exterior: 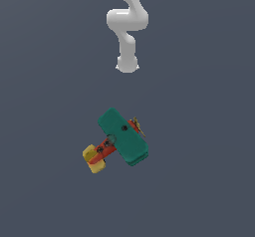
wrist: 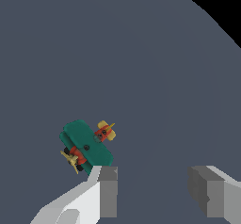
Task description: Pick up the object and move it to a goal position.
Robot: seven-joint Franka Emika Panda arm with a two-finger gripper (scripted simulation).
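Note:
The toy biplane (exterior: 119, 139) lies on the grey floor, with teal-green double wings, a red body, a yellow tail towards the exterior view's left and a yellow propeller towards its right. It also shows in the wrist view (wrist: 85, 145). My gripper (wrist: 157, 190) is open and empty, its two grey fingers (wrist: 108, 190) wide apart. The plane lies beside and beyond one finger, outside the gap and apart from it. In the exterior view the white arm (exterior: 127, 37) hangs well behind the plane, and its fingers cannot be made out there.
The plain grey floor (exterior: 199, 171) surrounds the plane on all sides. In the wrist view a black area (wrist: 221, 6) cuts across one corner, beyond the floor's curved edge.

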